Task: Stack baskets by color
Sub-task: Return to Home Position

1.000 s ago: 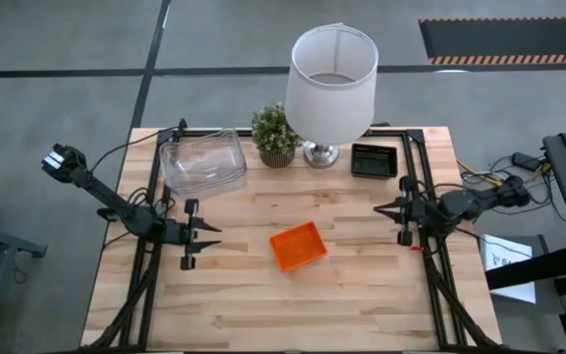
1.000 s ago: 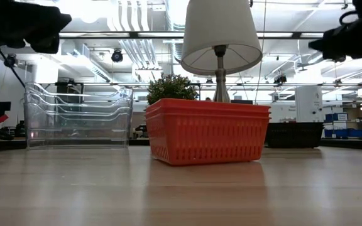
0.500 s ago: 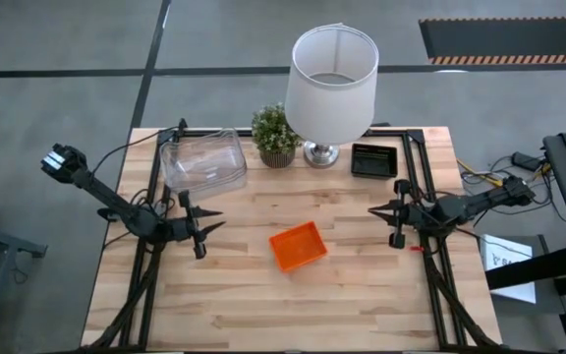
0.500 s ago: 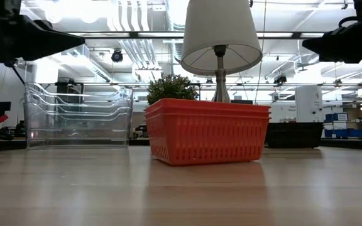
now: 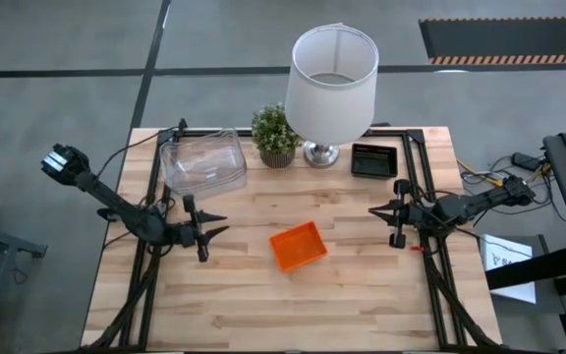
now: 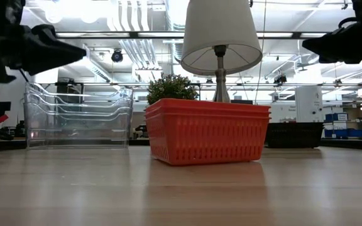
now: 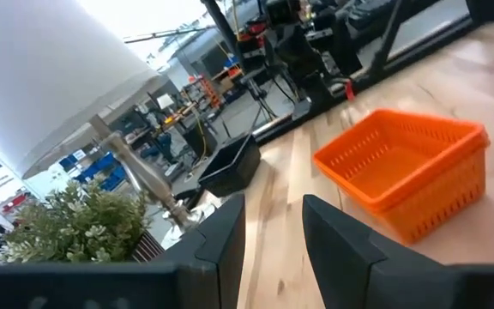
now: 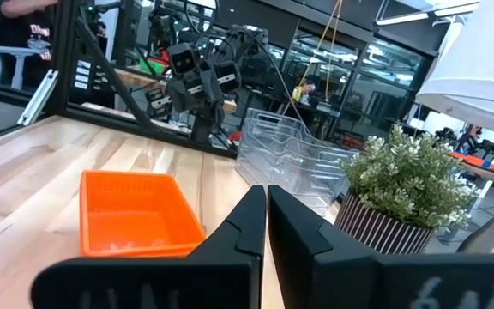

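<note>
Left tool point(image 5: 219, 225), narrowly parted, and right tool point(image 5: 374, 211), closed, have re-oriented, both empty. Orange baskets point(image 5: 298, 246) stand nested; stacking appears complete.

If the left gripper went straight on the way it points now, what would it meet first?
Likely the right gripper, far across the table. The left gripper is higher than the orange stack and aims beside it; depth is unclear.
</note>
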`<act>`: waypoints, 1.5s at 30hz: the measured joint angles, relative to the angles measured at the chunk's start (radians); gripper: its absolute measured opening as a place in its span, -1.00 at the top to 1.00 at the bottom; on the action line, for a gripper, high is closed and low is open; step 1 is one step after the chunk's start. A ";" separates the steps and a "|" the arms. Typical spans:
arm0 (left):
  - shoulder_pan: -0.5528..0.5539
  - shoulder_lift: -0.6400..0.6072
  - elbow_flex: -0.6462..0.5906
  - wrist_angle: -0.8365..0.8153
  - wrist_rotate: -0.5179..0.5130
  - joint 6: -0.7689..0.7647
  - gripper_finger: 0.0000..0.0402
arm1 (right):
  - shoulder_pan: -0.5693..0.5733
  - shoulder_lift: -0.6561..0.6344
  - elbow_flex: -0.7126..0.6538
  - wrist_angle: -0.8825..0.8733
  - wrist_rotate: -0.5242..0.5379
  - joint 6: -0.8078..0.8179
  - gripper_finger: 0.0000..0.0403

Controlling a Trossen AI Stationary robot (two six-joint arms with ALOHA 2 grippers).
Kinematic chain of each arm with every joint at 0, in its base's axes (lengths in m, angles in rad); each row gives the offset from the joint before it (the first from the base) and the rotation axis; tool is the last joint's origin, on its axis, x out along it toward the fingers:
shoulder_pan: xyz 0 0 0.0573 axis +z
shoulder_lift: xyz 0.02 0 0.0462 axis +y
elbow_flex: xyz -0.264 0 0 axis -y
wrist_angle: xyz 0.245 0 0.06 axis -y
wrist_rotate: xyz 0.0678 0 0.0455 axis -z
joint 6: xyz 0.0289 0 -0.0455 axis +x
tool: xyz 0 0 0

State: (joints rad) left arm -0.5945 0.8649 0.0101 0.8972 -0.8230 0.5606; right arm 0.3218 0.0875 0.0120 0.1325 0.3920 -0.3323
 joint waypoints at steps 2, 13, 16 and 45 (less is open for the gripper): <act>0.000 0.025 0.000 0.000 0.000 0.000 0.49 | 0.000 0.000 0.000 0.000 0.000 -0.005 0.96; 0.000 0.168 0.000 0.000 0.000 0.000 0.49 | 0.000 0.000 0.000 0.000 0.000 -0.008 0.96; 0.000 0.207 0.001 0.000 0.000 0.000 0.49 | 0.000 0.001 0.000 0.000 0.000 -0.008 0.96; 0.000 0.543 0.005 0.029 -0.002 -0.006 0.49 | 0.000 0.001 0.000 -0.001 0.000 -0.008 0.96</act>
State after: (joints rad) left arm -0.5945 1.4079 0.0154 0.9260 -0.8249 0.5551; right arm 0.3222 0.0883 0.0117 0.1319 0.3916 -0.3402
